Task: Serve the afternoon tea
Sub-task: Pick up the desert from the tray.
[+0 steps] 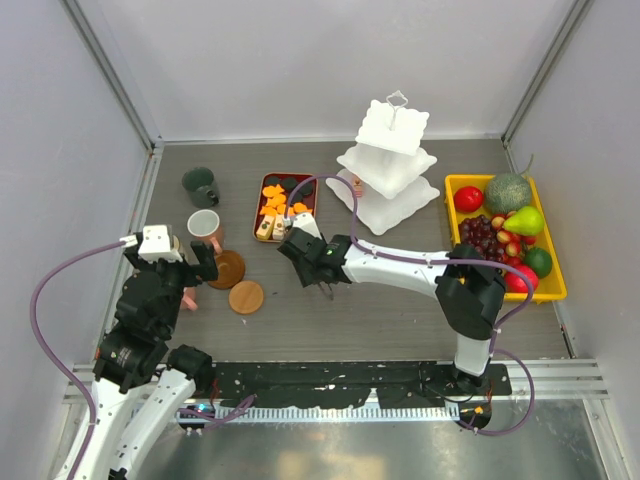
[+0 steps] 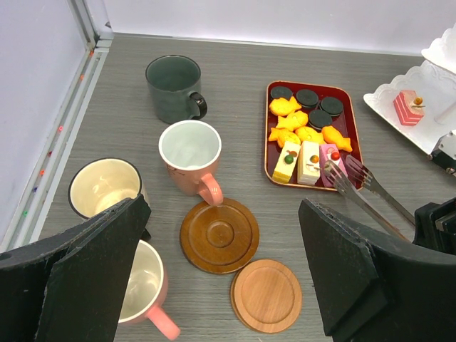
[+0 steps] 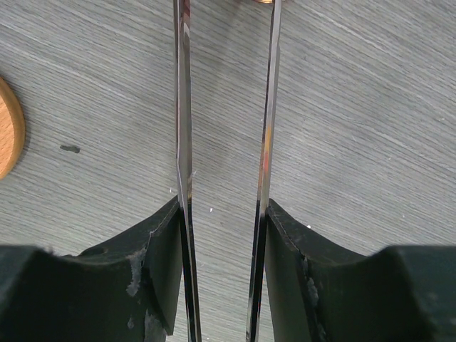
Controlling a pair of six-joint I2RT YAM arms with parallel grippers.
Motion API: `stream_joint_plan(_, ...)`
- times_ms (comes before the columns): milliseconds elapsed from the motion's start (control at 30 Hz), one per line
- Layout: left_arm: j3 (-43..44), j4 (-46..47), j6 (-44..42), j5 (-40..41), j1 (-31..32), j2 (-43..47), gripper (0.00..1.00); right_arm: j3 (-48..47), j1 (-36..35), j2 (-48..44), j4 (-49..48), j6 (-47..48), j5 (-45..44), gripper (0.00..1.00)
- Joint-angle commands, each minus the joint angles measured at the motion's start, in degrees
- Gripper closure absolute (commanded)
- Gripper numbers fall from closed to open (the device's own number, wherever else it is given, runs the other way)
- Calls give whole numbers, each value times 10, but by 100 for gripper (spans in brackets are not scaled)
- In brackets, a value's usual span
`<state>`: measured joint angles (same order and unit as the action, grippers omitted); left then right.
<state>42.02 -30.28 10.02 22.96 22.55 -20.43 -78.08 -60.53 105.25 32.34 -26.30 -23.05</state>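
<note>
My left gripper is open and empty above the mugs and coasters. The left wrist view shows a dark green mug, a pink mug, a cream mug and a second pink mug. A dark brown coaster and a light brown coaster lie beside them. My right gripper is shut on metal tongs, whose tips reach the near end of the dark red tray of sweets. The white three-tier stand holds one pink cake.
A yellow tray of fruit sits at the right by the wall. Grey walls close the left, back and right sides. The right arm stretches across the table's middle. A light coaster's edge shows left of the tongs.
</note>
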Motion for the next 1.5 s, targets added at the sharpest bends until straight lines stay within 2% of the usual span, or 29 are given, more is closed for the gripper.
stream_joint_plan(0, -2, 24, -3, 2, 2, 6, 1, -15, -3, -30, -6, -9, -25, 51)
stream_joint_plan(633, -3, 25, -3, 2, 2, 4, 1, -51, -3, 33, -7, -5, -23, 50)
stream_joint_plan(800, -3, 26, -3, 2, 2, 5, 1, -42, -2, 22, -5, -4, -38, 59)
stream_joint_plan(967, -3, 26, -3, 2, 3, 4, 1, -28, -1, -18, -5, 3, -52, 70)
stream_joint_plan(1200, -3, 26, -4, 2, 2, 3, 1, -2, 3, -86, -4, 20, -65, 71)
stream_joint_plan(1467, -3, 25, -4, 2, 2, 5, 1, 86, 32, -187, 5, 29, -55, 71)
